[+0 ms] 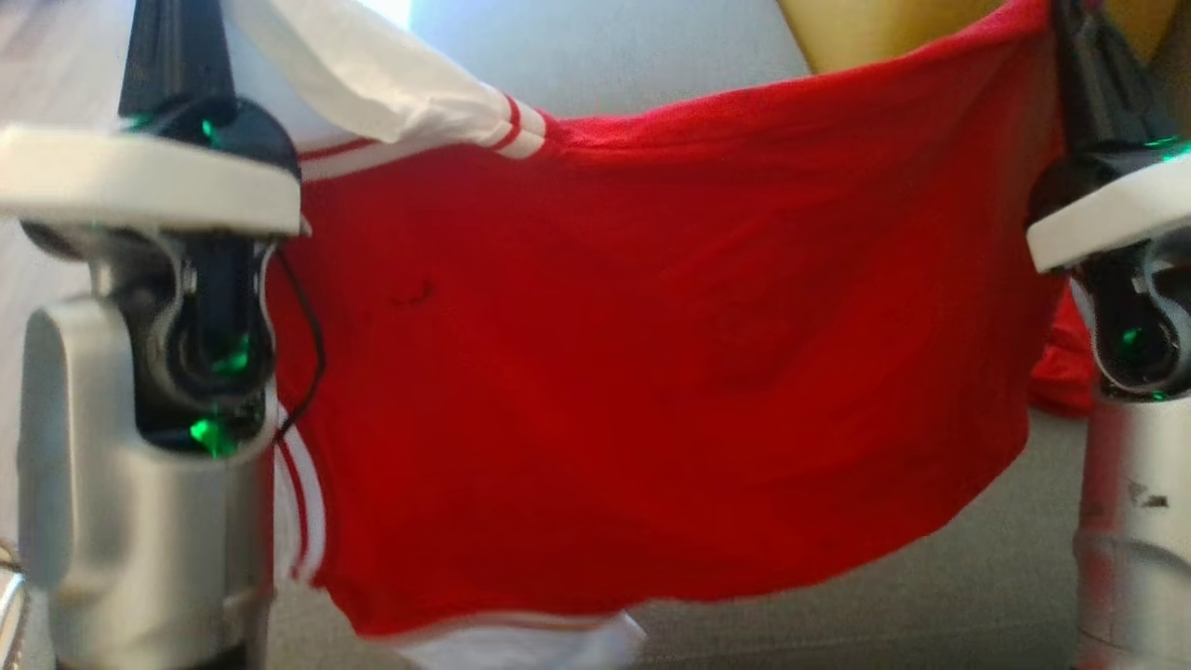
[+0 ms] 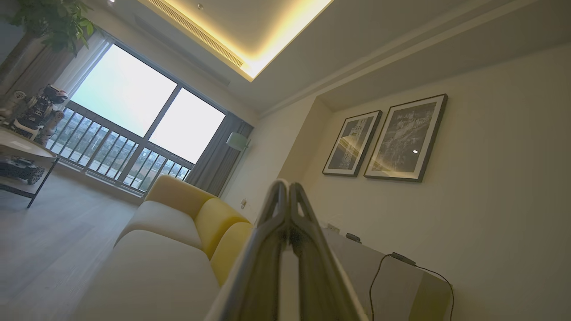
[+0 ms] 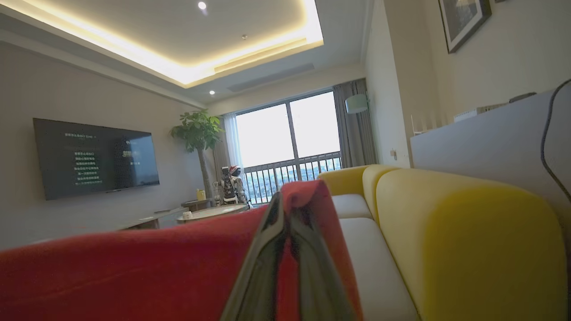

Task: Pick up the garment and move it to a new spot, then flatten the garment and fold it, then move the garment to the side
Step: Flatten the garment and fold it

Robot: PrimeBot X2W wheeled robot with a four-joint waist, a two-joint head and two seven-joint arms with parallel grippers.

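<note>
The red jersey (image 1: 670, 354) hangs in the air as a wide sheet, stretched sideways between my two grippers above the grey seat of the sofa (image 1: 930, 577). Its top edge dips in the middle. A white sleeve (image 1: 372, 74) with red-and-white striped trim rises toward my left side, and more white cloth (image 1: 530, 647) dangles under the lower hem. I cannot tell whether that low part touches the cushion.

My right gripper (image 3: 282, 198) is clamped on red cloth, which bunches over and between its fingers. My left gripper (image 2: 289, 185) has its fingers pressed together with a pale sliver between them. I take this to be the white sleeve, since the head view shows that fabric running up to it.

I judge the jersey to be light, soft and limp. It sags wherever I do not hold it and will crease or fold over itself when lowered. It is not fragile, but thin knit can slip from a narrow pinch. The best holds are the outer corners, at the seams or hems where the fabric is doubled, pulled apart enough to keep it taut.
</note>
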